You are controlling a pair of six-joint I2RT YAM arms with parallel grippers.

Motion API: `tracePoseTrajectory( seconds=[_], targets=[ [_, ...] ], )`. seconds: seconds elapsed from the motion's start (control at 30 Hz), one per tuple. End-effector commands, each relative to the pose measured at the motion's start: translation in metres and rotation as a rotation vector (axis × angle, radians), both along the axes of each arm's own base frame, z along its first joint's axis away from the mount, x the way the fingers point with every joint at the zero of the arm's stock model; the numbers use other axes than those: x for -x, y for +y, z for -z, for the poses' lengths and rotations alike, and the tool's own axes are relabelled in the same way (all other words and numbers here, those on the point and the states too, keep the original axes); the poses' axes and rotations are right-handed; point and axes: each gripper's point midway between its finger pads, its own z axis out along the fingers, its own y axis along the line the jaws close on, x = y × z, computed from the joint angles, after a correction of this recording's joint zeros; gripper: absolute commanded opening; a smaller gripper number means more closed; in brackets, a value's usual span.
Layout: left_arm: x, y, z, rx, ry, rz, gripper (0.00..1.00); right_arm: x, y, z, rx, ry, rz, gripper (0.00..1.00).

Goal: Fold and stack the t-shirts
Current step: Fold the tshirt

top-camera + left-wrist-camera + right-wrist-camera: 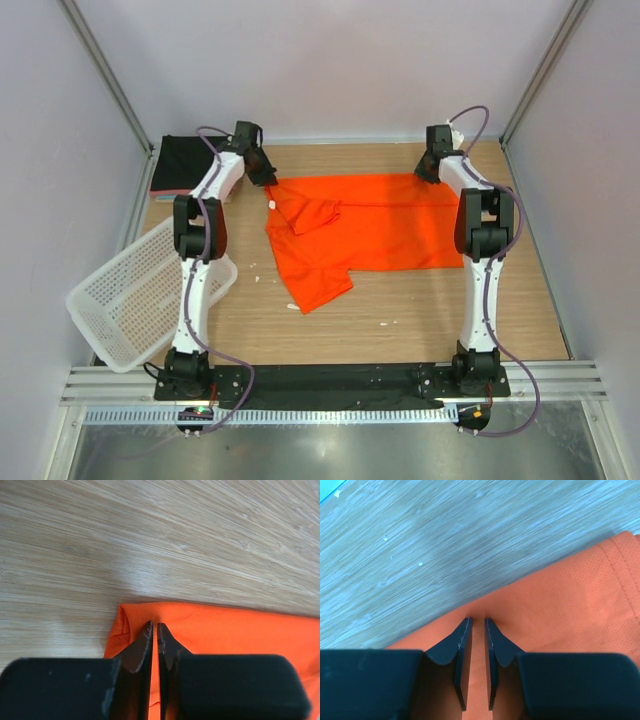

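orange t-shirt (390,225) is lying flat on the far half of the wood table (400,320), long axis running L-R along the far edge. its left part is hanging down toward the near side, w/ a sleeve folded over on top. left gripper (154,626) is clamping the far-left corner, fingers nearly touching w/ cloth between them. right gripper (477,621) is sitting at the far-right edge, narrow gap, orange cloth running between the fingers, not pinched. black folded shirt (180,162) is sitting at the far-left corner, pink/teal edge showing below it. white mesh basket (120,300) is lying askew at the left table edge. pale walls and alu frame posts are enclosing the cell.
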Motion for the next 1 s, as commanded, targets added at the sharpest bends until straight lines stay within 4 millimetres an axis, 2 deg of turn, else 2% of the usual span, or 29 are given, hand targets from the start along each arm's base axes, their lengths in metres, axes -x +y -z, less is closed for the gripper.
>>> tracePoseTrajectory(
  seconds=[0.0, 0.03, 0.07, 0.13, 0.17, 0.2, 0.23, 0.27, 0.3, 0.33, 0.37, 0.4, 0.43, 0.47, 0.5, 0.53, 0.57, 0.6, 0.63, 0.67, 0.7, 0.73, 0.77, 0.8, 0.83, 0.87, 0.93, 0.97],
  targets=[
    [-0.011, -0.002, -0.059, 0.021, -0.122, 0.055, 0.08, 0.008, -0.007, -0.002, 0.025, 0.065, -0.016, 0.22],
    [-0.005, -0.002, -0.089, 0.022, -0.156, 0.068, 0.09, 0.009, -0.006, -0.012, 0.018, 0.051, -0.01, 0.23],
    [0.0, -0.001, -0.099, 0.02, -0.166, 0.075, 0.11, 0.01, -0.006, -0.036, 0.015, 0.019, -0.005, 0.25],
    [0.02, -0.001, -0.112, 0.002, -0.167, 0.116, 0.13, 0.019, -0.007, -0.054, 0.006, 0.005, 0.011, 0.27],
    [0.031, 0.0, -0.151, -0.011, -0.233, 0.125, 0.13, 0.025, -0.008, -0.078, -0.005, -0.022, 0.028, 0.29],
    [0.041, -0.001, -0.16, -0.032, -0.253, 0.143, 0.16, 0.032, -0.007, -0.083, -0.013, -0.016, 0.033, 0.31],
    [0.06, -0.008, -0.144, -0.071, -0.226, 0.197, 0.18, 0.036, -0.004, -0.09, -0.026, -0.019, 0.024, 0.32],
    [0.075, -0.009, -0.181, -0.091, -0.3, 0.217, 0.2, 0.043, -0.001, -0.097, -0.043, -0.008, 0.017, 0.33],
    [0.09, -0.014, -0.182, -0.103, -0.305, 0.251, 0.23, 0.05, 0.004, -0.109, -0.067, -0.015, 0.001, 0.35],
    [0.113, -0.026, -0.169, -0.129, -0.292, 0.325, 0.24, 0.057, 0.005, -0.115, -0.075, -0.011, 0.0, 0.36],
    [0.129, -0.032, -0.168, -0.139, -0.294, 0.36, 0.25, 0.064, 0.006, -0.116, -0.082, 0.003, -0.003, 0.39],
    [0.149, -0.036, -0.194, -0.145, -0.36, 0.381, 0.26, 0.075, 0.009, -0.122, -0.098, 0.003, -0.013, 0.4],
    [0.168, -0.058, -0.196, -0.147, -0.392, 0.449, 0.26, 0.082, 0.009, -0.123, -0.104, 0.01, -0.011, 0.41],
    [0.195, -0.062, -0.166, -0.179, -0.341, 0.519, 0.27, 0.091, 0.008, -0.122, -0.108, 0.021, -0.008, 0.42],
    [0.214, -0.067, -0.181, -0.189, -0.393, 0.55, 0.3, 0.106, 0.008, -0.109, -0.117, 0.058, 0.001, 0.42],
    [0.241, -0.089, -0.171, -0.193, -0.391, 0.642, 0.31, 0.115, 0.009, -0.121, -0.13, 0.037, -0.004, 0.44],
    [0.262, -0.092, -0.151, -0.217, -0.355, 0.688, 0.32, 0.123, 0.009, -0.122, -0.139, 0.034, -0.007, 0.46],
    [0.276, -0.095, -0.145, -0.24, -0.355, 0.715, 0.32, 0.14, 0.009, -0.105, -0.145, 0.08, -0.002, 0.47],
    [0.296, -0.109, -0.147, -0.247, -0.382, 0.764, 0.33, 0.149, 0.012, -0.117, -0.163, 0.055, -0.006, 0.47],
    [0.311, -0.111, -0.128, -0.261, -0.349, 0.795, 0.33, 0.156, -0.003, -0.116, -0.173, 0.054, 0.031, 0.48],
    [0.323, -0.118, -0.121, -0.25, -0.34, 0.814, 0.34, 0.171, -0.004, -0.102, -0.185, 0.09, 0.041, 0.49],
    [0.334, -0.134, -0.117, -0.255, -0.374, 0.844, 0.34, 0.177, -0.006, -0.104, -0.201, 0.081, 0.049, 0.52],
    [0.341, -0.137, -0.102, -0.293, -0.363, 0.857, 0.34, 0.188, -0.004, -0.102, -0.247, 0.077, 0.047, 0.52],
    [0.348, -0.143, -0.094, -0.32, -0.356, 0.88, 0.34, 0.192, -0.006, -0.104, -0.26, 0.064, 0.051, 0.53],
    [0.364, -0.155, -0.088, -0.346, -0.365, 0.928, 0.34, 0.195, -0.006, -0.105, -0.267, 0.054, 0.052, 0.53],
    [0.367, -0.157, -0.077, -0.396, -0.355, 0.945, 0.35, 0.198, -0.007, -0.112, -0.27, 0.031, 0.051, 0.53],
    [0.381, -0.164, -0.067, -0.447, -0.363, 1.009, 0.37, 0.204, -0.01, -0.109, -0.268, 0.037, 0.057, 0.53],
    [0.38, -0.163, -0.058, -0.491, -0.351, 1.014, 0.38, 0.207, -0.01, -0.111, -0.264, 0.033, 0.051, 0.53]
  ],
)
